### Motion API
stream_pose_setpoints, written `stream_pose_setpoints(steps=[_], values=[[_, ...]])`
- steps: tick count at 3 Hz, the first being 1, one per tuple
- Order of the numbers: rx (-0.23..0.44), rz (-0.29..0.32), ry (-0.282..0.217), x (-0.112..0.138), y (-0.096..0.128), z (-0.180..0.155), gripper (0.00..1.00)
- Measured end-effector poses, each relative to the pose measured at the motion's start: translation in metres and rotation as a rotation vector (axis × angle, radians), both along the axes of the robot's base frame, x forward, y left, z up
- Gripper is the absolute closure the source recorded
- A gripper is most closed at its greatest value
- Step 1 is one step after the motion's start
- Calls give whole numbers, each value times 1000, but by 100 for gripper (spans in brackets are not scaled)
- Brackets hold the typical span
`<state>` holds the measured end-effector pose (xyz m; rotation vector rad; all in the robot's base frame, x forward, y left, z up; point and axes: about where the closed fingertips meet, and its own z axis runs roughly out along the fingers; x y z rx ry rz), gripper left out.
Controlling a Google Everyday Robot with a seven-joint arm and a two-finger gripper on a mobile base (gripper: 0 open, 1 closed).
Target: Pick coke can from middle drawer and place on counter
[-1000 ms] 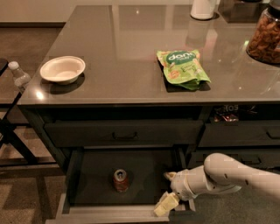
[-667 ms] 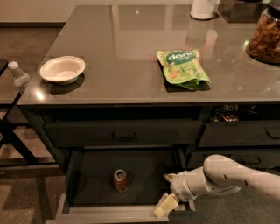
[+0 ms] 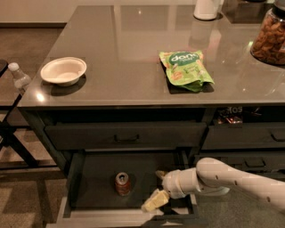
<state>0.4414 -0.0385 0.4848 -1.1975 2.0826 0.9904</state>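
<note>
The coke can (image 3: 122,183) stands upright on the dark bottom of the open middle drawer (image 3: 93,178), left of centre. My gripper (image 3: 156,189) is inside the drawer at its right side, a short way right of the can and not touching it. One cream finger (image 3: 154,201) points toward the drawer's front edge, the other (image 3: 160,173) sits further back; the fingers are spread apart and empty. The white arm comes in from the lower right. The counter (image 3: 129,67) is the glossy grey top above.
On the counter are a white bowl (image 3: 63,71) at the left, a green snack bag (image 3: 185,69) in the middle, a jar of nuts (image 3: 270,39) at the right and a white container (image 3: 206,9) at the back. A clear bottle (image 3: 19,76) stands left of the counter. The top drawer (image 3: 127,136) is closed.
The gripper and arm have shifted very slightly; the can and drawer have not moved.
</note>
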Motion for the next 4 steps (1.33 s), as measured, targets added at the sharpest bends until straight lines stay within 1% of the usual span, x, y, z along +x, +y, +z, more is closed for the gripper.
stream_pose_setpoints(steps=[1, 2, 3, 4], values=[[42, -19, -38, 34, 20, -12, 0], [42, -16, -38, 33, 20, -12, 0], [85, -31, -93, 41, 36, -18, 0], [151, -32, -163, 57, 56, -19, 0]])
